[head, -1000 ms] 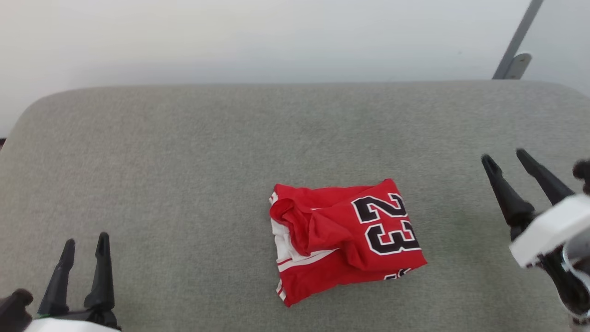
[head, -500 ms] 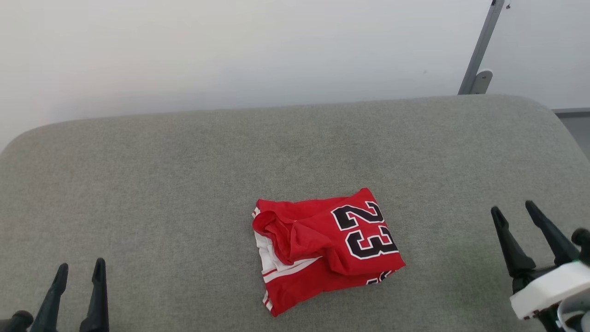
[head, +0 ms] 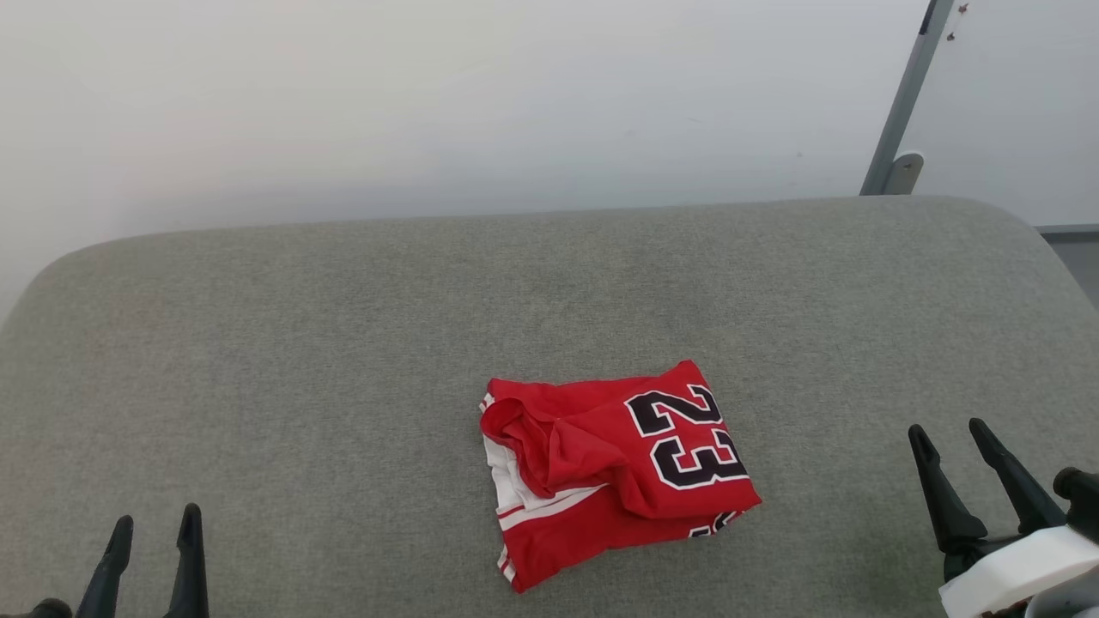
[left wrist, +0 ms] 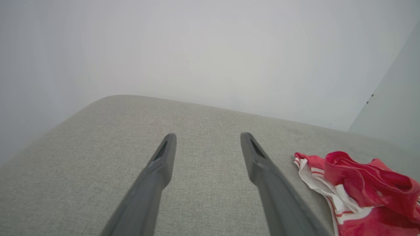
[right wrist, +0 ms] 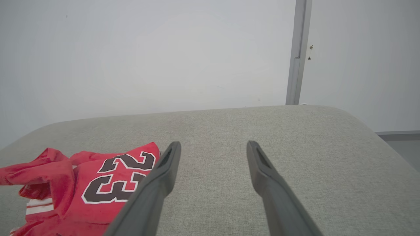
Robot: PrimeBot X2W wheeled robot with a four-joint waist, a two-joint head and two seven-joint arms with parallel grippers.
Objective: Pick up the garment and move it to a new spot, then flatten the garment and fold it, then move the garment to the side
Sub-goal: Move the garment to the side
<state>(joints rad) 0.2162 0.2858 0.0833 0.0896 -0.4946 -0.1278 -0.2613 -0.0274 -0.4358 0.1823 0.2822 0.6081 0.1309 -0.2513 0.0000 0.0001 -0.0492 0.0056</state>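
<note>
The garment [head: 614, 468] is a red jersey with white trim and a black "23", lying folded into a rough, rumpled square on the grey cushion [head: 343, 343]. My left gripper [head: 154, 519] stands open at the lower left of the head view, well away from the cloth, with nothing between its fingers. My right gripper [head: 948, 427] stands open at the lower right, also apart from the jersey and empty. In the left wrist view the garment [left wrist: 361, 193] lies to the right of my open left gripper [left wrist: 206, 135]. In the right wrist view the garment [right wrist: 78, 186] lies left of my open right gripper [right wrist: 211, 143].
The grey cushion has rounded far corners and ends against a pale wall [head: 429, 103]. A grey metal post [head: 906, 103] rises behind the cushion's far right corner. A strip of floor [head: 1073, 257] shows past the right edge.
The head view has shifted, so the whole scene sits lower. My right gripper has drawn back toward the near right edge. The garment lies as it did, and both grippers stay open.
</note>
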